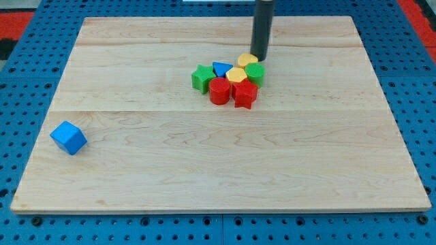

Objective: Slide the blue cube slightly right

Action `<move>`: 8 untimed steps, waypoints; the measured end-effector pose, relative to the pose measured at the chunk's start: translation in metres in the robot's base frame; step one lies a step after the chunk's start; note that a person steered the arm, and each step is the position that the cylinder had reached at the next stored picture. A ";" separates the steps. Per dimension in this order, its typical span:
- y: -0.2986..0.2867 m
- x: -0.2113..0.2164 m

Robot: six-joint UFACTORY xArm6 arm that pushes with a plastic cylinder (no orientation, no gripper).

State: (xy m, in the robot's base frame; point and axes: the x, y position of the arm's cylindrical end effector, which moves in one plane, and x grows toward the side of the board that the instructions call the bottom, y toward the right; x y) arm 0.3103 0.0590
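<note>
The blue cube (69, 137) sits alone near the view's left edge of the wooden board (218, 170), toward the bottom. My tip (259, 58) is far from it, at the view's top centre-right, touching or just behind the yellow block (247, 60) at the top of a cluster. The cluster holds a green star-shaped block (201, 77), a small blue triangle (221, 68), a second yellow block (236, 75), a green block (256, 73), a red cylinder (219, 90) and a red star-shaped block (245, 94).
The board lies on a blue perforated table (218, 231). Red areas show at the view's top corners (20, 20).
</note>
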 end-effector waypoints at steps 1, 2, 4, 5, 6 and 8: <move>-0.002 0.000; -0.002 -0.003; -0.067 -0.038; -0.147 -0.038; -0.221 -0.033; -0.305 0.076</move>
State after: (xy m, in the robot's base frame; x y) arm 0.3861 -0.2456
